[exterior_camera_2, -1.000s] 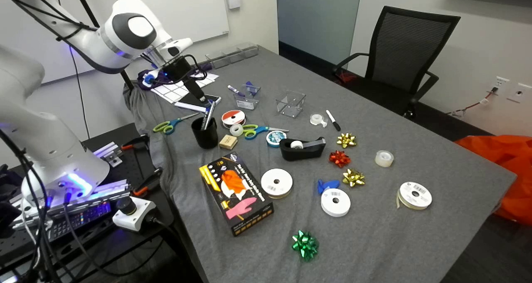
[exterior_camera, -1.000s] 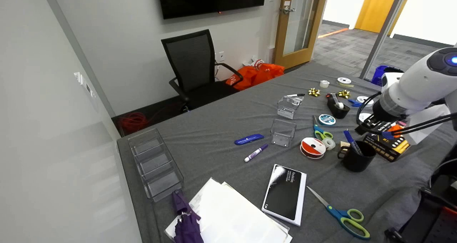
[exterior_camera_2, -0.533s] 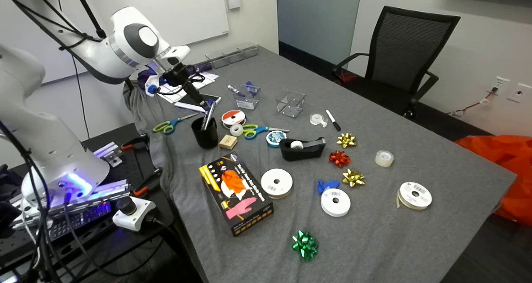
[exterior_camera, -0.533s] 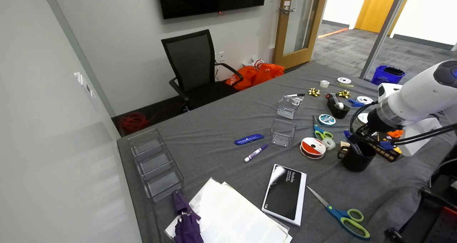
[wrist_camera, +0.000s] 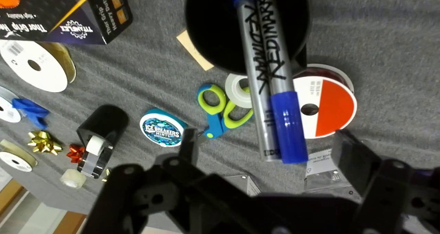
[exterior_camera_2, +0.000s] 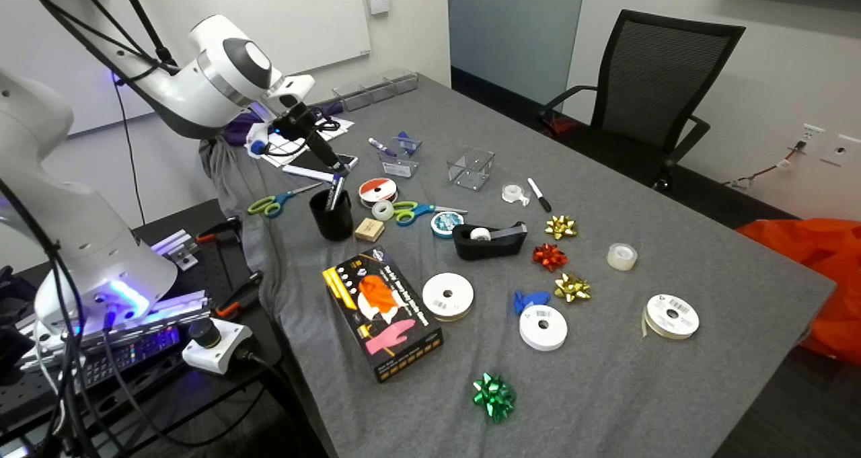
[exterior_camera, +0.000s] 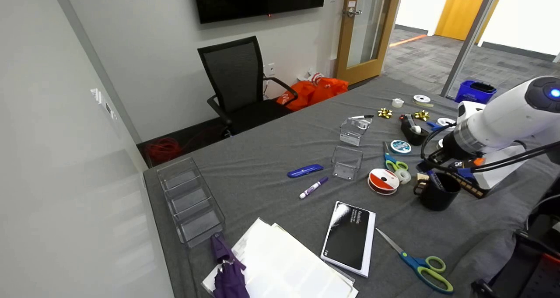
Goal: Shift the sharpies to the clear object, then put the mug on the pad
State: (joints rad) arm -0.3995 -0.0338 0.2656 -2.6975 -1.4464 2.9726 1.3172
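1. Sharpies (wrist_camera: 266, 82): two silver-barrelled markers with blue caps, leaning inside the mug (exterior_camera_2: 331, 221), which stands below the gripper (wrist_camera: 266, 137). In the wrist view their upper ends show between the fingers (wrist_camera: 189, 144).
2. Tool state: jaws spread wide, nothing gripped. A gap shows between each finger and the pair. Whether the marker ends reach the depth of the pads cannot be told.
3. Orientation: long axes lie side by side, almost parallel, tilted, running from the mug interior up toward the gap between the fingers. The markers point opposite ways: one presents its blue cap to the tool, the other its plain silver end, with its blue end down in the mug.
4. Step in hand (judged): approach for grasping the sharpies. Two clear holders (exterior_camera: 347, 163) stand on the table beyond the tool; which is intended cannot be told.
5. Next move (judged): centre the pair between the fingers, close on both barrels, then withdraw along their axis until clear of the rim.
6. Pad (exterior_camera: 349, 234): well apart from the tool; mug placement remains to be done.
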